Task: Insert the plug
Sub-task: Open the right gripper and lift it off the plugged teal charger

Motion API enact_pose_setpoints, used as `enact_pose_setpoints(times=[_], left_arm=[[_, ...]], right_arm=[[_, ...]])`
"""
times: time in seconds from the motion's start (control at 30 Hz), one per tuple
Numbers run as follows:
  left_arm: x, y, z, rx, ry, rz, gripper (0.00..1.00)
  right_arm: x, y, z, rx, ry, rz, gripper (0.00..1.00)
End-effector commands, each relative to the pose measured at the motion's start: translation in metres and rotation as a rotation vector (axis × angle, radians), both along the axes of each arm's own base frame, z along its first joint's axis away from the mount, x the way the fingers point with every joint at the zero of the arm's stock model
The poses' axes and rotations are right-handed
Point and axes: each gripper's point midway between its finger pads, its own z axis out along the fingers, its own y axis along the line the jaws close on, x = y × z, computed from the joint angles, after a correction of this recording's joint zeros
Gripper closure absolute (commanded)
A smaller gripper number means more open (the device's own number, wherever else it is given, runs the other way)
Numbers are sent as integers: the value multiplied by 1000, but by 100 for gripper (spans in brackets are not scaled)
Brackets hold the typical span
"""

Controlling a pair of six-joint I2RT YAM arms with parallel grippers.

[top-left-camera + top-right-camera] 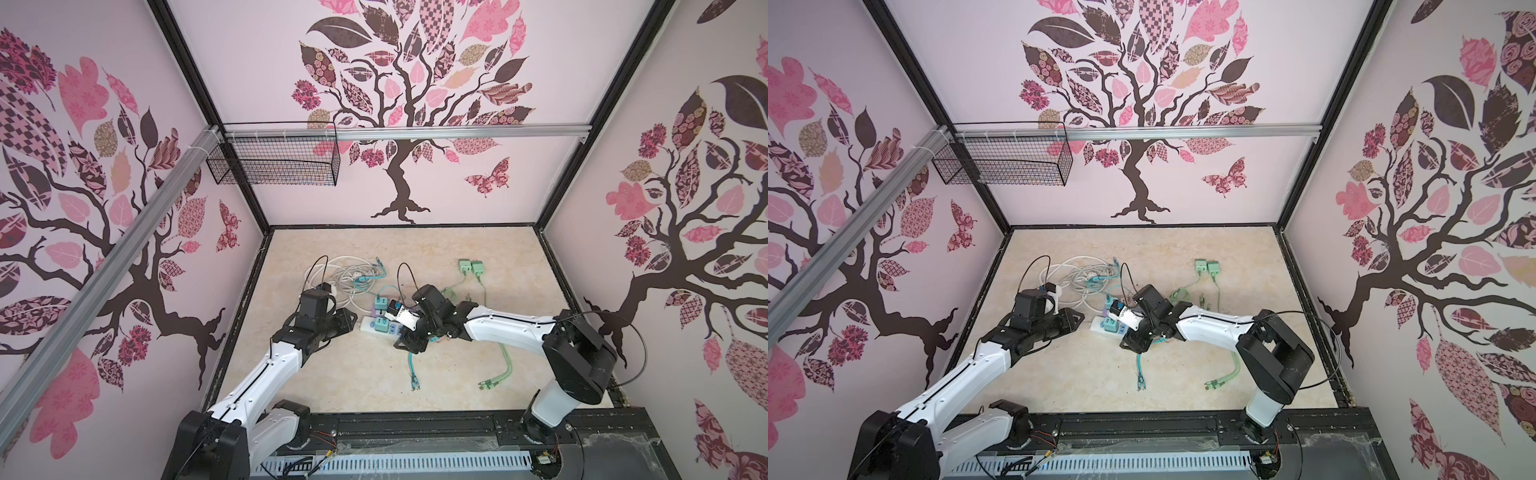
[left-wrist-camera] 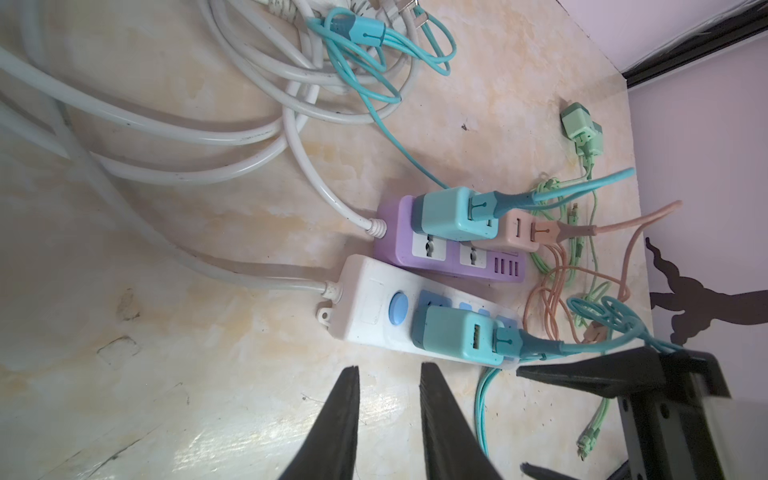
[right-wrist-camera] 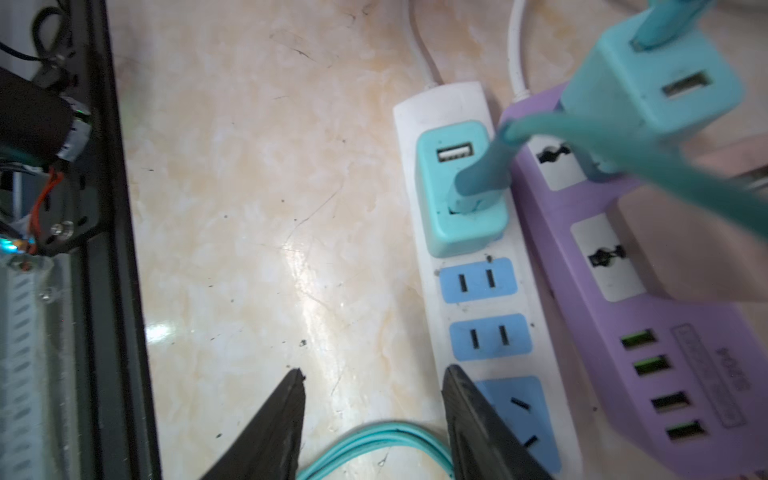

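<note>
white power strip point(image 2: 365, 299): being shown lying flat | right gripper point(image 3: 374, 374): being held spread, empty, over its free end | left gripper point(image 2: 388, 370): being held slightly parted, empty, beside its cord end | teal plug point(image 2: 453, 336): square, USB-faced, being shown seated in its first socket

A robotics lab cell, not a lived-in room — a boxed tabletop enclosure. Black frame posts point(image 1: 187, 62) hold flat wall panels point(image 1: 590, 249) printed with a tree pattern, aluminium rails point(image 1: 415, 132) cross them, and a wire basket point(image 1: 274, 166) hangs from one. Two white-and-black robot arms point(image 1: 257, 374) stand on a black base rail point(image 1: 415, 428) beside a slotted cable duct point(image 1: 415, 461) and bare wiring point(image 3: 39, 199) — power strips point(image 2: 374, 307) lie on the marble-look tabletop point(image 1: 457, 257).
</note>
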Motion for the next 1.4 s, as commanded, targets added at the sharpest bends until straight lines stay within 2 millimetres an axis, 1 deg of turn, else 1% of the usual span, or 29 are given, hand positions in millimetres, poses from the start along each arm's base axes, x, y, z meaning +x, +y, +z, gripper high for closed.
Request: enact_pose_setpoints(times=[0.0,0.07,0.17,0.2,0.27,0.37,0.47,0.53,0.67,0.73,0.83,0.93,1.03,1.2,1.37], left_arm=[[6,-4,17,-26,-47,-15,71],[6,-4,18,-26,-52,-15,70],[5,-4,21,-27,-57,-16,68],[4,-4,20,-28,-58,-17,67],[3,-4,21,-28,-56,-19,66],[2,-3,23,-29,-58,-21,66],[-1,-2,29,-30,-73,-22,65],[-3,-1,34,-30,-82,-19,63],[-8,0,45,-33,-95,-24,61],[-12,0,52,-32,-105,-30,58],[-18,2,63,-27,-122,-38,56],[-25,5,73,-21,-139,-41,54],[-32,8,81,-12,-157,-44,52],[-37,13,84,16,-170,-43,51],[-38,12,80,18,-162,-49,51]], right_arm=[[-31,-1,25,93,95,82,42],[-42,0,37,142,114,119,41],[-43,-1,56,195,90,104,41],[-41,-2,61,205,76,83,40],[-28,-7,73,222,21,-13,40],[-8,-21,82,215,-45,-176,40],[6,-42,84,194,-84,-337,40],[8,-57,82,180,-105,-416,40],[10,-86,69,134,-154,-519,46],[12,-96,64,122,-173,-549,50],[18,-100,64,133,-194,-577,54],[32,-104,60,108,-209,-625,59],[41,-104,54,83,-219,-626,60],[38,-90,57,120,-227,-544,57],[35,-79,63,141,-231,-472,58]])
